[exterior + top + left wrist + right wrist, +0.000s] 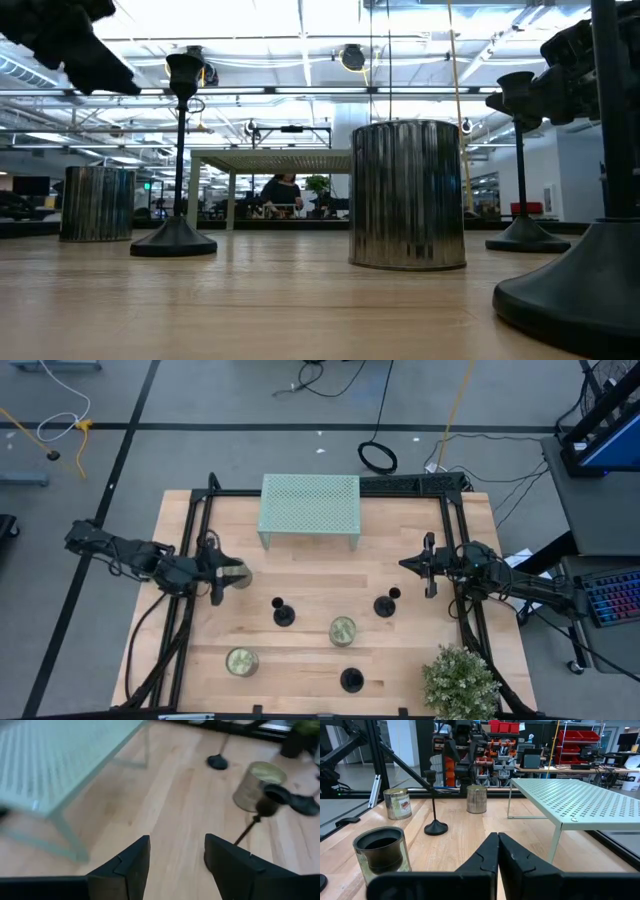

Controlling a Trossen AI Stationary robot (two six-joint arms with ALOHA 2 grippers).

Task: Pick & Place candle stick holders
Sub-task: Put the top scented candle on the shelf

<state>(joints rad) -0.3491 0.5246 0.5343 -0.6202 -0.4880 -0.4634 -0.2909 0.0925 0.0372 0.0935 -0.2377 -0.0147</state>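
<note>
Three black candle stick holders stand upright on their disc bases on the wooden table: one left of centre (283, 612), one right of centre (385, 603), one by the near edge (351, 679). My left gripper (216, 574) is open and empty at the table's left side, beside and partly over a greenish-gold tin (238, 573). In the left wrist view its fingers (175, 862) gape over bare wood, with the nearest holder (265, 802) ahead. My right gripper (429, 566) is shut and empty (498, 852) at the table's right side, next to the right holder.
A pale green mesh rack (310, 508) stands at the far centre. Two more tins stand on the table, one in the middle (343, 630) and one near left (241, 661). A potted plant (460, 682) sits at the near right corner. A black frame (200, 520) edges the table.
</note>
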